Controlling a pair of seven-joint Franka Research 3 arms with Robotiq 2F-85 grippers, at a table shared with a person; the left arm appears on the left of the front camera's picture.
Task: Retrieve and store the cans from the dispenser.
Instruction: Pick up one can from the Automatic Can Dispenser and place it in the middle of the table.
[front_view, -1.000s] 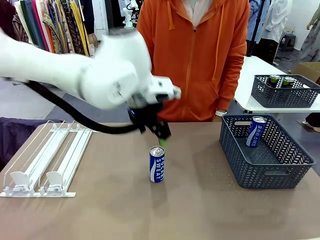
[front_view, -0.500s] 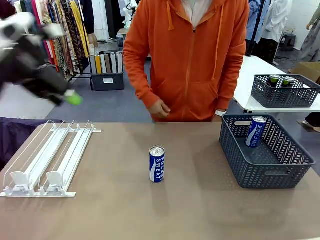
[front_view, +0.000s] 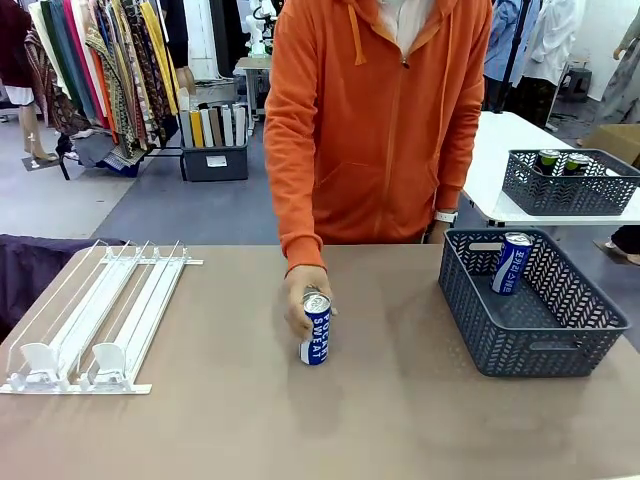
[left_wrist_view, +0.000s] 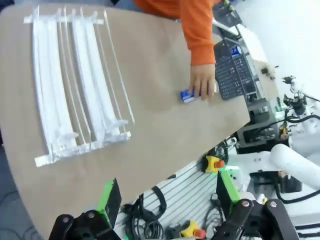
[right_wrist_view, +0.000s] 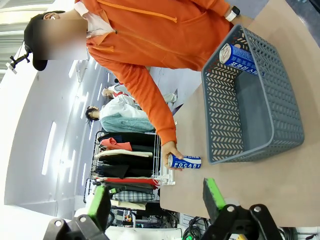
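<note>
One person's hand (front_view: 300, 297) grips the blue can (front_view: 316, 330), between dispenser (front_view: 95, 325) and basket (front_view: 535, 330).

In the left wrist view, the left gripper (left_wrist_view: 167, 200) sits along the bottom edge of the frame, its two black fingers with green pads (left_wrist_view: 108, 196) spread wide apart, nothing between them, held high above the desk. In the right wrist view, the right gripper (right_wrist_view: 155, 202) likewise fills the bottom edge, its green-padded fingers (right_wrist_view: 212, 192) spread wide and empty. At the centre of the front view, the person's hand (front_view: 300, 300), reaching down from an orange sleeve (front_view: 295, 190), is wrapped around the upper part of an upright blue drink can (front_view: 316, 335).
</note>
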